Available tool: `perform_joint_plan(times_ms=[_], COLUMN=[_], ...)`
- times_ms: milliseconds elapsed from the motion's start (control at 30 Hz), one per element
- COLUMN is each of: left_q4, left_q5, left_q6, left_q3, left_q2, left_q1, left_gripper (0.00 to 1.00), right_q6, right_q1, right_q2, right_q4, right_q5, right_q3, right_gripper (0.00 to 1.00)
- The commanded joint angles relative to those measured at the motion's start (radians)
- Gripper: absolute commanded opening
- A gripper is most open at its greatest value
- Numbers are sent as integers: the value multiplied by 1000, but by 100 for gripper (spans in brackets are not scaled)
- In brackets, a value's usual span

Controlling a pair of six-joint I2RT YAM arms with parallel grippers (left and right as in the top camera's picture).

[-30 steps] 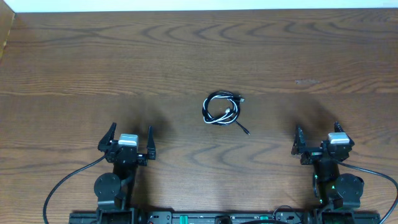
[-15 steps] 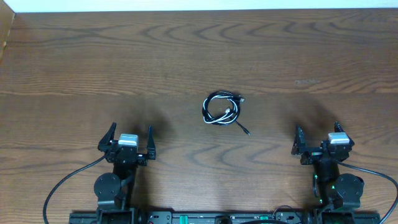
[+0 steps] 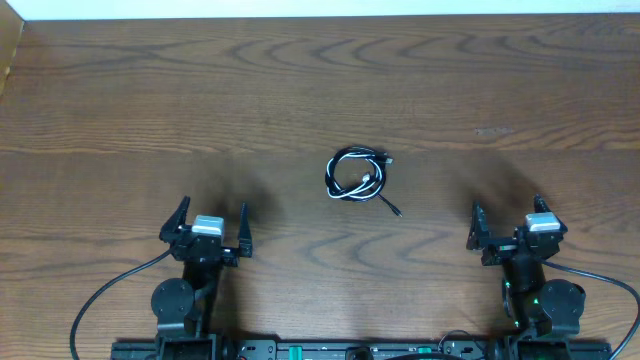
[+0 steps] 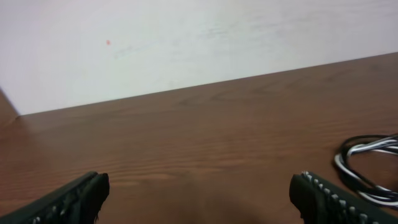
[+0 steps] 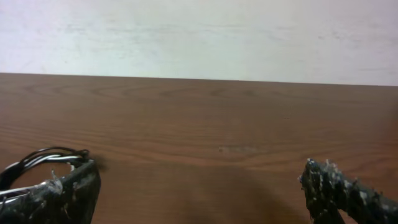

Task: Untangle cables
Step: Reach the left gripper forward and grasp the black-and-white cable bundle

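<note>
The cables (image 3: 356,176), one black and one white, lie coiled together in a small loop near the middle of the wooden table (image 3: 300,90), and a black plug end trails toward the front right. My left gripper (image 3: 212,210) stands open near the front left, well apart from them. My right gripper (image 3: 507,207) stands open at the front right, also apart. In the left wrist view the cables (image 4: 372,147) show at the right edge, beyond the open left gripper (image 4: 199,186). In the right wrist view the cables (image 5: 43,151) sit behind the left finger of the open right gripper (image 5: 199,180).
Thick black arm wires (image 3: 110,290) curl beside the arm bases at the table's front edge. A white wall (image 3: 320,6) runs along the table's far edge. A lighter wooden piece (image 3: 8,50) shows at the far left corner.
</note>
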Motion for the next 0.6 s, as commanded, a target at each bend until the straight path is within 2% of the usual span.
perform_joint_plan(times_ms=[0, 200, 567], left_q4=[45, 57, 53], left_q5=[108, 108, 66], left_q6=[-20, -82, -85], left_q3=[-5, -3, 28], left_q2=[-5, -5, 29], left_q1=[5, 5, 5], left_gripper=[98, 98, 98], right_q6=[35, 62, 122], right_q1=[5, 5, 5], right_q2=[-4, -4, 5], right_q4=[-2, -5, -57], right_q5=[-56, -156, -248], right_q3=[9, 20, 41], right_gripper=[99, 99, 99])
